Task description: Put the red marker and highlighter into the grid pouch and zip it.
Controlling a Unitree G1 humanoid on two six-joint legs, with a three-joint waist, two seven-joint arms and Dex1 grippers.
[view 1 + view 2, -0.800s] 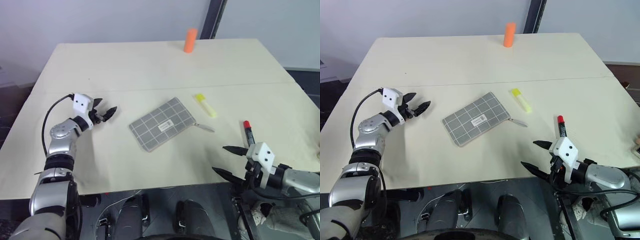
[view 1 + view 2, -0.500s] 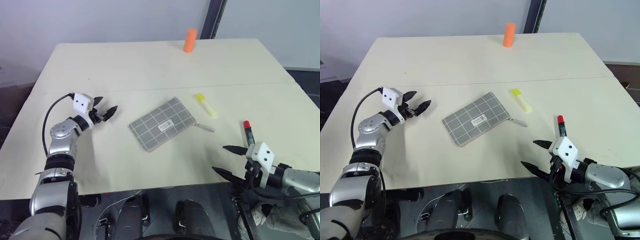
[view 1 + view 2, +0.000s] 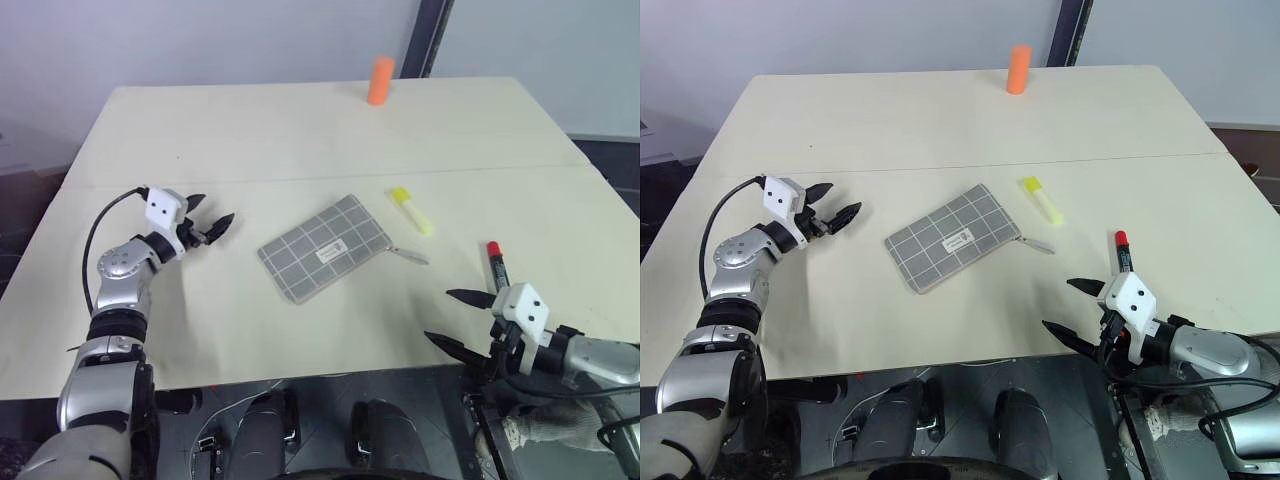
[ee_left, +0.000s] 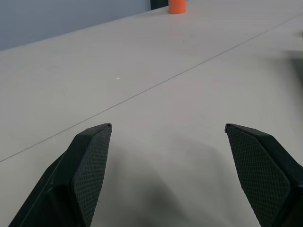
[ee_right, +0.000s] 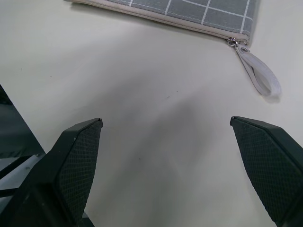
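Note:
The grid pouch (image 3: 325,246) lies flat in the middle of the table, its zip pull (image 3: 411,256) pointing right. Just beyond that pull lies the highlighter (image 3: 411,210), pale yellow with a brighter cap. The red marker (image 3: 496,264) rests near the front right, red cap pointing away from me. My left gripper (image 3: 208,222) hovers open over the table, left of the pouch and apart from it. At the table's front edge, just short of the marker, my right gripper (image 3: 452,320) stands open and empty. The right wrist view shows the pouch's zipped edge (image 5: 189,23) and pull strap (image 5: 259,78).
An orange cylinder (image 3: 380,81) stands upright at the far edge of the table. A seam line (image 3: 300,178) crosses the cream tabletop behind the pouch. The table's front edge (image 3: 330,375) runs just under my right gripper.

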